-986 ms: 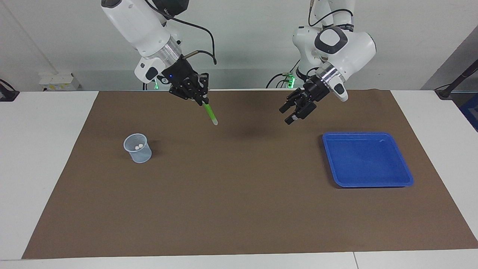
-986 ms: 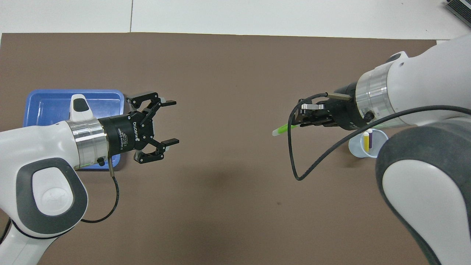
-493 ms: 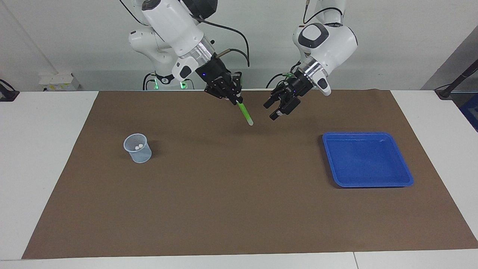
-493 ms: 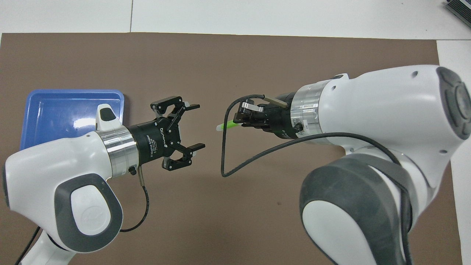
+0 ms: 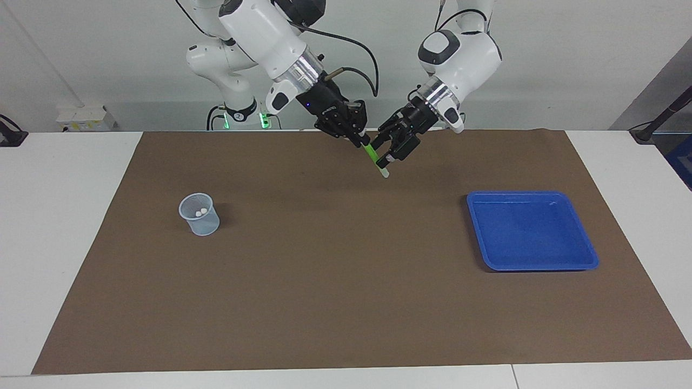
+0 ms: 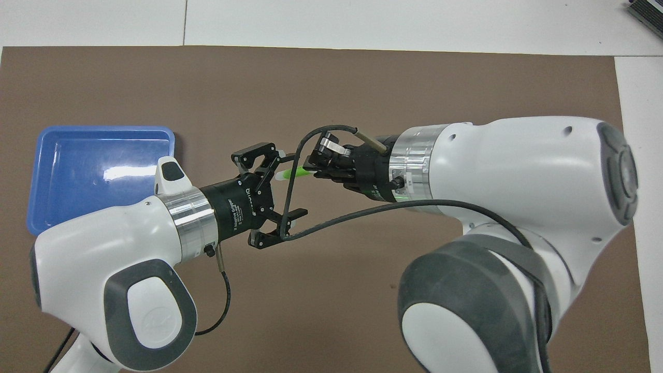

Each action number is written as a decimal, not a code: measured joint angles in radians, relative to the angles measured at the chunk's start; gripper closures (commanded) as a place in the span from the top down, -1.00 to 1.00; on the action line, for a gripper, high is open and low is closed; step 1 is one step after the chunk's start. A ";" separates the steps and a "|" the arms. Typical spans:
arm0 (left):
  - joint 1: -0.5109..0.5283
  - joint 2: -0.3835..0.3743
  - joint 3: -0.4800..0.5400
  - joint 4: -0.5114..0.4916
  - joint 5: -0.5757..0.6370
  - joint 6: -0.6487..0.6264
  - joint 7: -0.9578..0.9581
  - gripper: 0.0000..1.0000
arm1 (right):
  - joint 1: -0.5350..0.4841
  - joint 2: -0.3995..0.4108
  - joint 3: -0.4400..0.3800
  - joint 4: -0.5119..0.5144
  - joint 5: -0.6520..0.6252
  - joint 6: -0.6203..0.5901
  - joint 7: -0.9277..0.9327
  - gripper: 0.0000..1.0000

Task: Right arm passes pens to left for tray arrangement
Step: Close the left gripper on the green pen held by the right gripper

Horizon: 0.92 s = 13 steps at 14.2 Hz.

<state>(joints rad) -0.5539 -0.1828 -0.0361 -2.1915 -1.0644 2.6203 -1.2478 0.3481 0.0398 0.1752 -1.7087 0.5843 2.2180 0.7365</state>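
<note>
Right gripper (image 5: 361,141) was clamped on the top of the green pen (image 5: 375,158), holding it up in the air over the brown mat (image 5: 346,281), with the whitish end angled down. Left gripper (image 5: 385,151) was right there at the pen with its fingers spread wide. From the overhead view the pen's lower part sat between those fingers, but I couldn't tell if they were touching it. Blue tray (image 5: 589,254) sat on the mat toward the left arm's end of the table, with no pens in it. Little plastic cup (image 5: 200,215) was toward the right arm's end, two whitish pen ends (image 5: 200,212) poking up inside.
</note>
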 measured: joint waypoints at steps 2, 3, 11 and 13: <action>-0.019 0.000 -0.001 -0.001 0.000 0.030 -0.014 0.69 | 0.010 -0.004 0.000 -0.009 0.000 0.011 0.009 -1.00; -0.019 0.000 -0.002 -0.001 0.000 0.033 -0.015 0.66 | 0.010 -0.005 -0.001 -0.012 0.000 0.012 0.009 -1.00; -0.018 0.000 0.005 -0.001 0.000 0.031 -0.014 0.39 | 0.010 -0.006 -0.003 -0.017 0.000 0.018 0.009 -1.00; -0.018 0.000 0.005 -0.001 0.000 0.025 -0.014 0.39 | 0.010 -0.006 -0.003 -0.018 0.000 0.018 0.009 -1.00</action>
<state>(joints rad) -0.5717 -0.1831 -0.0310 -2.1926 -1.0647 2.6455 -1.2621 0.3585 0.0336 0.1720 -1.7263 0.5844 2.2359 0.7459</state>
